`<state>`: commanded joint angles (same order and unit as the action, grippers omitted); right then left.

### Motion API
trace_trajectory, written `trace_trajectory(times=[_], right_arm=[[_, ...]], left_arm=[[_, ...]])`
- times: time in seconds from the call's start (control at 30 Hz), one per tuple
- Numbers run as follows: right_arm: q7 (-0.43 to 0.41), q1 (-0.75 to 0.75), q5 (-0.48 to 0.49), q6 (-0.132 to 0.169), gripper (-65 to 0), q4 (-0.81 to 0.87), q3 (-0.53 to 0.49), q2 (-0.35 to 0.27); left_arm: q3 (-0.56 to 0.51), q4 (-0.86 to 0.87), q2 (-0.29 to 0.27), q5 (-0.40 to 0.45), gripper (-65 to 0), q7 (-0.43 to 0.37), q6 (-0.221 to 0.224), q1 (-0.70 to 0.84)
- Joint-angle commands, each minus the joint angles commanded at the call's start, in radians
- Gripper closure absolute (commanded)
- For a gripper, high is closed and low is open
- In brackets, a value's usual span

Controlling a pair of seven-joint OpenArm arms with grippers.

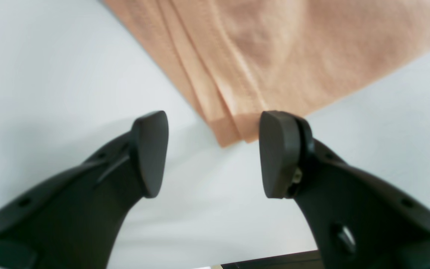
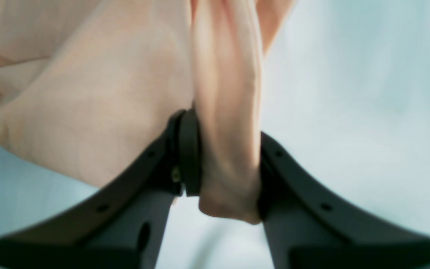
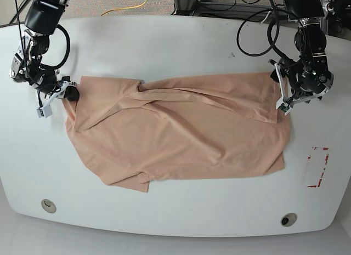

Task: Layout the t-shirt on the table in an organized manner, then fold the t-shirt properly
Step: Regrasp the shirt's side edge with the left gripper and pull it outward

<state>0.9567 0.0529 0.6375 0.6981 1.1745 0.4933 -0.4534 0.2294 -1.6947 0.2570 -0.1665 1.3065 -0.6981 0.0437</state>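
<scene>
The peach t-shirt (image 3: 181, 134) lies spread and wrinkled across the white table (image 3: 175, 41), with long creases near its top edge. My right gripper (image 3: 70, 93) is at the shirt's left end in the base view. In the right wrist view the right gripper (image 2: 226, 157) is shut on a bunched fold of the t-shirt (image 2: 106, 93). My left gripper (image 3: 280, 94) is at the shirt's right edge. In the left wrist view the left gripper (image 1: 215, 153) is open, and a layered corner of the t-shirt (image 1: 274, 48) reaches just between its fingertips (image 1: 151, 149).
A red-tape rectangle (image 3: 317, 167) marks the table to the right of the shirt. Two round grommet holes (image 3: 48, 204) (image 3: 287, 219) sit near the front edge. Cables (image 3: 137, 3) run behind the table's far edge.
</scene>
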Motion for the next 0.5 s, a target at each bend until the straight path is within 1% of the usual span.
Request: trace_trajectory(times=[0.13, 0.3, 0.4, 0.43, 0.5], right_arm=[[0.0, 0.008, 0.0, 0.0, -13.2, 0.0, 0.002, 0.002], [0.0, 0.012, 0.0, 0.0, -13.2, -0.002, 0.003, 0.002], [0.0, 0.012, 0.0, 0.0, -13.0, -0.002, 0.003, 0.002], [0.0, 0.012, 0.0, 0.0, -12.7, -0.002, 0.003, 0.002], [0.0, 0.012, 0.0, 0.0, -12.5, -0.002, 0.003, 0.002]], left_arm=[[-0.002, 0.057, 0.002, 0.0, -36.1, -0.008, 0.0, -0.002], [-0.005, 0.098, 0.002, 0.0, -36.1, -0.049, 0.0, -0.002], [-0.032, 0.141, 0.002, 0.0, -35.8, -0.055, 0.0, -0.003], [-0.04, 0.15, 0.002, 0.0, -35.1, -0.064, 0.0, -0.003], [-0.046, 0.164, 0.002, 0.0, -30.7, -0.081, 0.0, -0.003]])
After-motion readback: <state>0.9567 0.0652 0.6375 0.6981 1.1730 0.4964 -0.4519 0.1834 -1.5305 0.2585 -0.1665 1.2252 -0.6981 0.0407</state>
